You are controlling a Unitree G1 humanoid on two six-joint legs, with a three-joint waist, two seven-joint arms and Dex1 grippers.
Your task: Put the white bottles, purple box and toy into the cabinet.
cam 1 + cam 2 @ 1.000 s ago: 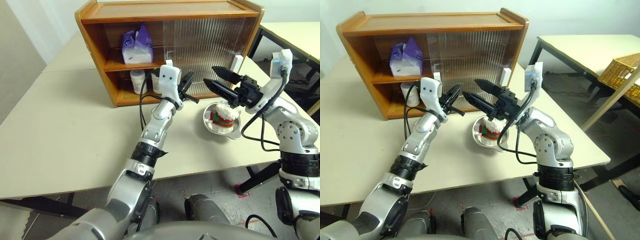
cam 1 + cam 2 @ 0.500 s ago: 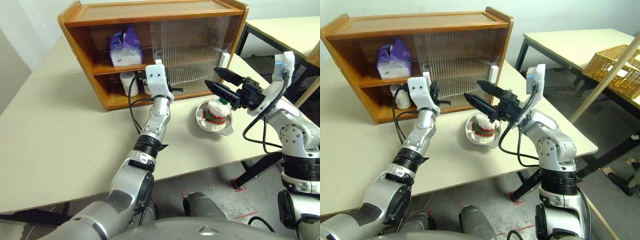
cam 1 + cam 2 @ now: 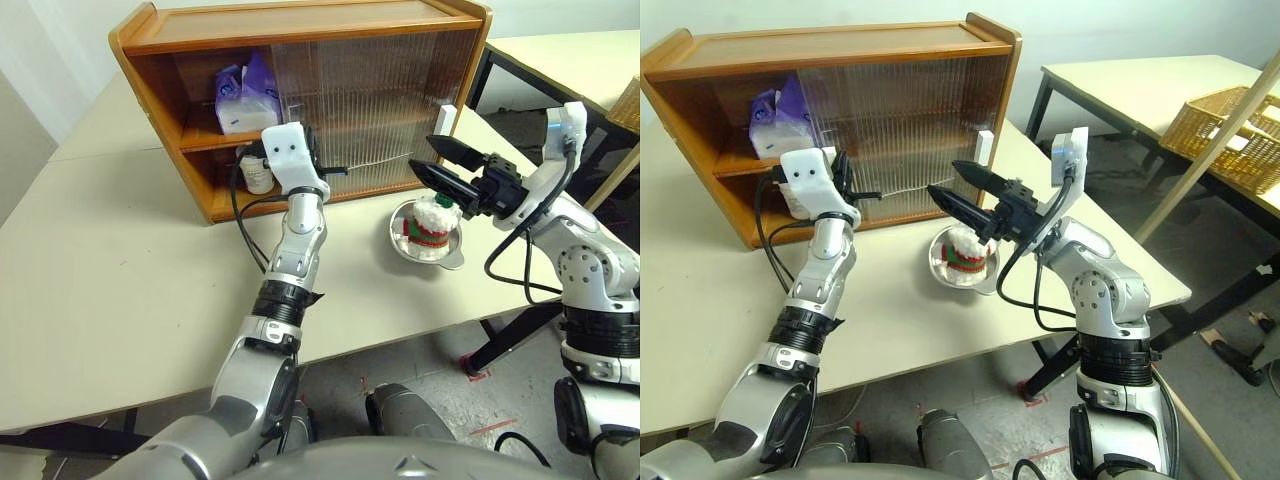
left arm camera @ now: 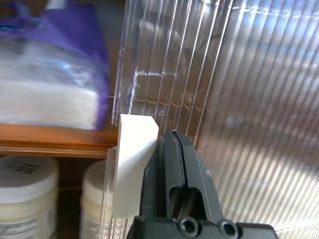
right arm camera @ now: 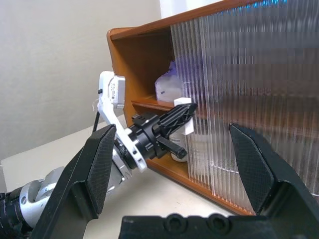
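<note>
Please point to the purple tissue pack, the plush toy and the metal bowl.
Soft lilac-purple tissue pack (image 3: pixel 245 95): left eye view, its front face.
Fluffy white plush toy (image 3: pixel 428 224): left eye view, its red-green band.
Shiny metal bowl (image 3: pixel 452 258): left eye view, its rim.

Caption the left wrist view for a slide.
Shut left end effector against the sliding door's white handle.

Setting: robot test room or lab. Evidence: plain pale tables (image 3: pixel 120 270) on black metal legs, set side by side; bare white walls (image 3: pixel 1120 30); grey concrete floor (image 3: pixel 1230 400); wicker basket (image 3: pixel 1230 140) on neighbouring table; a lone wooden cabinet (image 3: pixel 300 20) staged on the tabletop.
</note>
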